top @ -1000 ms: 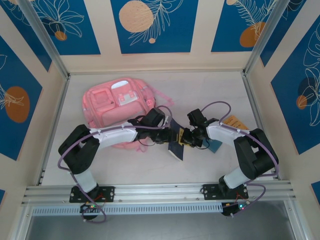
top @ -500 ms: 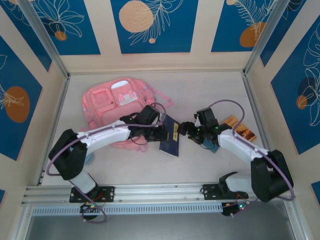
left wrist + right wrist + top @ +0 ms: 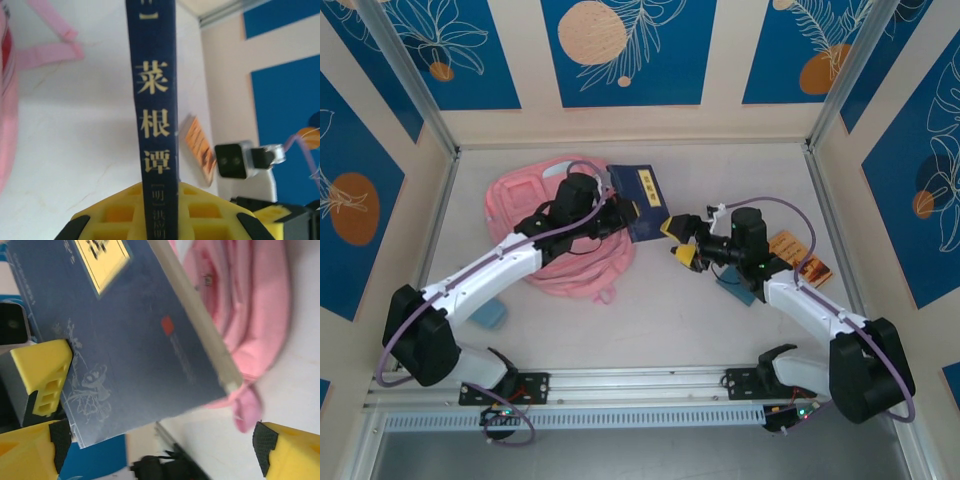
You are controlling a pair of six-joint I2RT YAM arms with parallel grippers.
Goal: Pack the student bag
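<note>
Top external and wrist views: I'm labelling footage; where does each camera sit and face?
Top external: above and behind the bases, looking down on the table; left arm and right arm show.
Left wrist: on the left arm, looking along its shut jaws past the blue book they hold, toward the right arm.
Right wrist: on the right arm, looking between its open jaws at that book's cover and the student bag.
All three share the book.

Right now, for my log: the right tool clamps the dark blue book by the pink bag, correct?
No. The left tool clamps the dark blue book by the pink bag; the left wrist view shows its spine between the yellow fingers.
</note>
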